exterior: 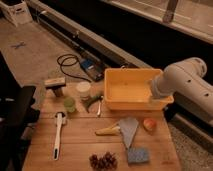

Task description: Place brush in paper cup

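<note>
The long white brush (58, 134) lies flat on the wooden table (80, 145) at the front left, with its wider head toward the back. The small pale green paper cup (69, 104) stands upright just behind the brush's head. My gripper (159, 101) is at the end of the white arm (182, 82) on the right. It hangs at the right front corner of the yellow tub (130, 90), far from the brush and the cup.
A white round container (83, 88) and a tan-topped tool (55, 84) stand behind the cup. A green item (92, 101), a grey cloth (129, 130), an orange fruit (149, 124), a blue sponge (137, 155) and grapes (102, 161) also lie on the table.
</note>
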Controlling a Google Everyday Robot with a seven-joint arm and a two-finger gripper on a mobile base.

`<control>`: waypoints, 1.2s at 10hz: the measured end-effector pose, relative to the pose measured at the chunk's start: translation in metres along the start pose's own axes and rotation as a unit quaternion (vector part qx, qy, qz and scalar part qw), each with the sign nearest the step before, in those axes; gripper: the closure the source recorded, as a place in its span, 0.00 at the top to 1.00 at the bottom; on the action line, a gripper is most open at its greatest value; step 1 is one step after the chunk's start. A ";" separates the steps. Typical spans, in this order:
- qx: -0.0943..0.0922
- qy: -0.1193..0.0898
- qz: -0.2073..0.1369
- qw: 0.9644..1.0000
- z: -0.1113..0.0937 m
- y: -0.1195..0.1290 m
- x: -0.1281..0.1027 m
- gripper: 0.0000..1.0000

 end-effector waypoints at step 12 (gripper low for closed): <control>-0.023 -0.042 -0.151 0.987 -0.001 0.005 -0.099 0.73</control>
